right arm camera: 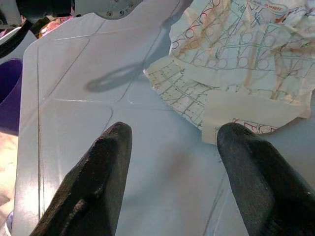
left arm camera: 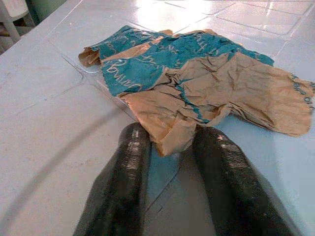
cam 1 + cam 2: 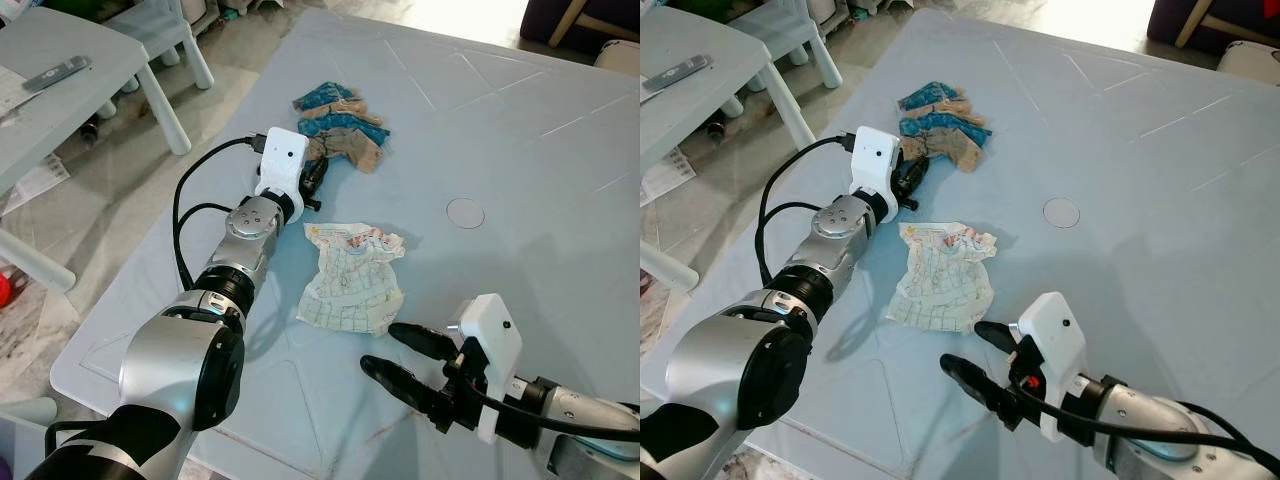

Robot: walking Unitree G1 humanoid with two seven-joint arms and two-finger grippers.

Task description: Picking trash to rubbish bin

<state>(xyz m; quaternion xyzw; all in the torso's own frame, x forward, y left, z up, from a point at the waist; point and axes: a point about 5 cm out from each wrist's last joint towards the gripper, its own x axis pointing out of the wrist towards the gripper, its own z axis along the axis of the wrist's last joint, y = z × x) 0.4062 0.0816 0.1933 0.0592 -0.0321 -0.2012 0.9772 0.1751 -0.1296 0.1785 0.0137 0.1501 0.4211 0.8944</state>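
Note:
A crumpled teal and brown paper wrapper (image 3: 340, 125) lies on the pale blue table (image 3: 520, 150). My left gripper (image 3: 315, 180) rests at its near edge, open, and in the left wrist view a brown corner of the wrapper (image 2: 197, 73) pokes between the two black fingers (image 2: 130, 157). Closer to me lies a crumpled white printed paper (image 3: 352, 280). My right gripper (image 3: 378, 347) is open just in front of it, low over the table. In the right wrist view the white paper (image 1: 246, 64) sits just beyond the fingertips and is not touched.
A small white table (image 3: 60, 90) with a remote (image 3: 57, 73) stands at the left, and a white stool (image 3: 165, 40) behind it. A round mark (image 3: 465, 212) is set in the tabletop. Part of a purple container (image 1: 10, 93) shows past the table's edge.

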